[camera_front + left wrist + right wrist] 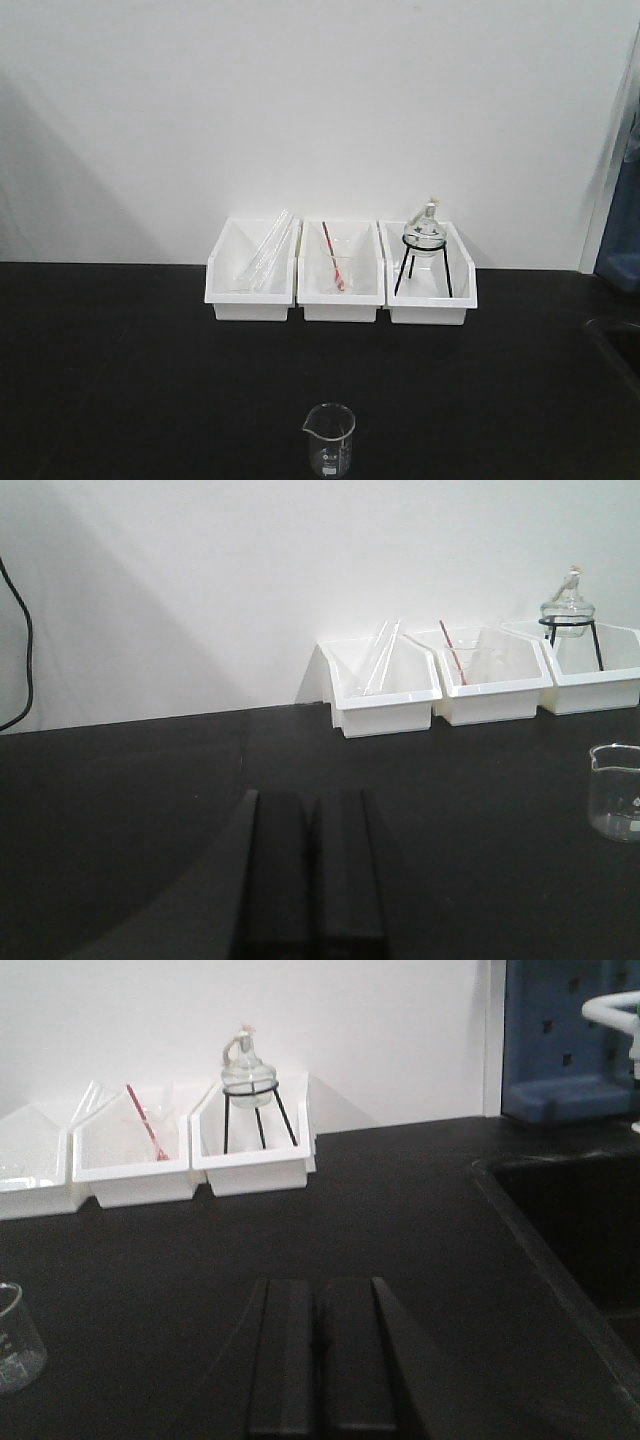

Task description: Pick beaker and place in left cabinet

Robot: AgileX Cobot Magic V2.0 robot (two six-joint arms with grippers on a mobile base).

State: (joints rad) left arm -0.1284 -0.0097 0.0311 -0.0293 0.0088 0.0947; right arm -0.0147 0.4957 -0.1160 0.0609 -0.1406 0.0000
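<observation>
Left gripper (pixel 312 815): jaws were pressed together, empty, low over the black table (pixel 120 360). Beaker (pixel 330 440) stood upright at lower centre of the front view, apart from both arms and well in front of the white bins (pixel 340 285). Right gripper (pixel 318 1295): jaws likewise closed, empty. Pick not begun; next move judged to need opened jaws and a reach to the beaker. Left cabinet not in view.

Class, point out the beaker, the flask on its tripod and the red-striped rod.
beaker (pixel 329 442), front-facing view, on its clear glass wall.
flask (pixel 424 234), front-facing view, on its round body.
red-striped rod (pixel 333 256), front-facing view, on its mid-shaft.
</observation>
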